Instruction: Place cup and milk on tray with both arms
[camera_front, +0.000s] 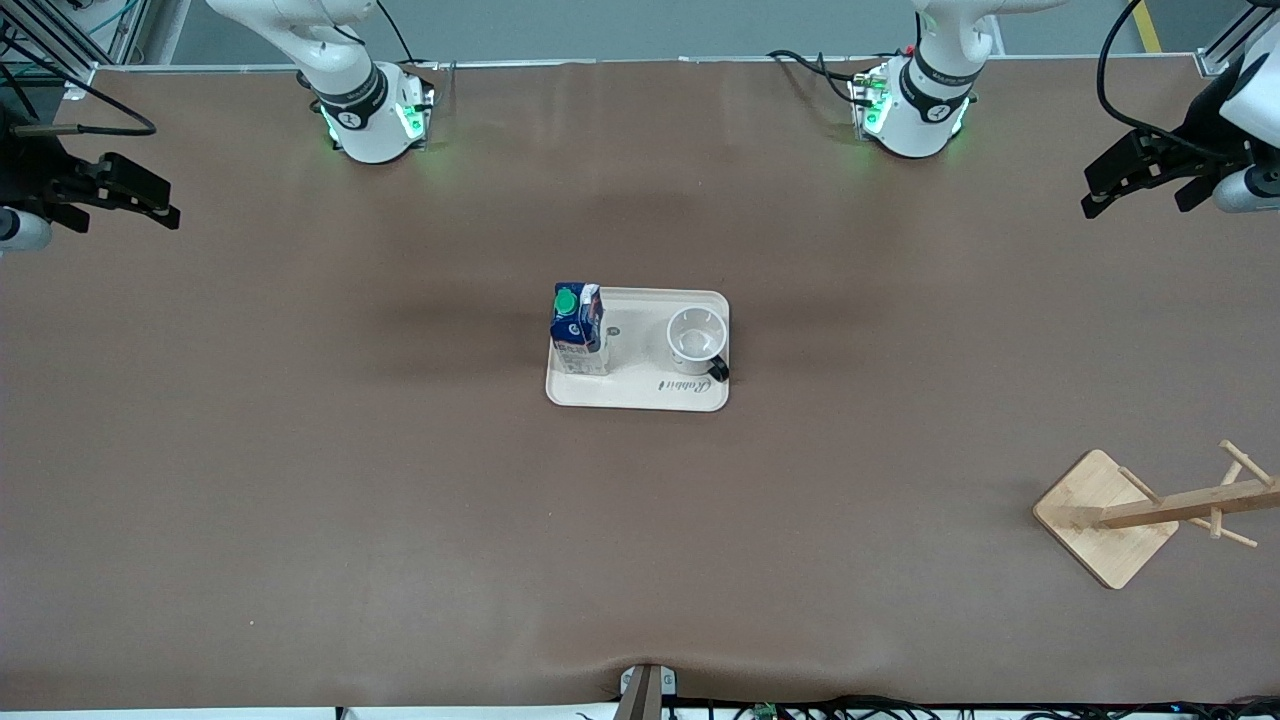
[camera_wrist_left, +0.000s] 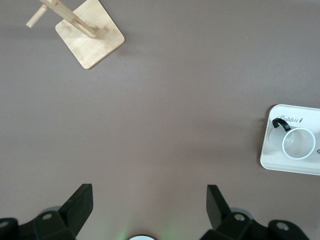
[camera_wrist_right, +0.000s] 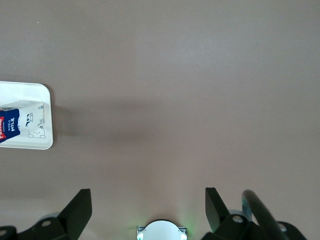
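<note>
The cream-white tray (camera_front: 640, 392) lies at the table's middle. The dark-blue milk carton (camera_front: 578, 325) with a green cap stands upright on the tray's end toward the right arm. The white cup (camera_front: 695, 335) with a black handle stands upright on the tray's end toward the left arm. My left gripper (camera_front: 1125, 180) is open and empty, raised over the table's edge at the left arm's end. My right gripper (camera_front: 140, 200) is open and empty, raised at the right arm's end. The left wrist view shows the tray (camera_wrist_left: 270, 157) and cup (camera_wrist_left: 298, 143). The right wrist view shows the tray (camera_wrist_right: 35, 90) and carton (camera_wrist_right: 22, 125).
A wooden stand with pegs on a square base (camera_front: 1105, 520) stands upright near the left arm's end, nearer the front camera; it also shows in the left wrist view (camera_wrist_left: 90, 32). The two arm bases (camera_front: 375, 115) (camera_front: 915, 110) glow green.
</note>
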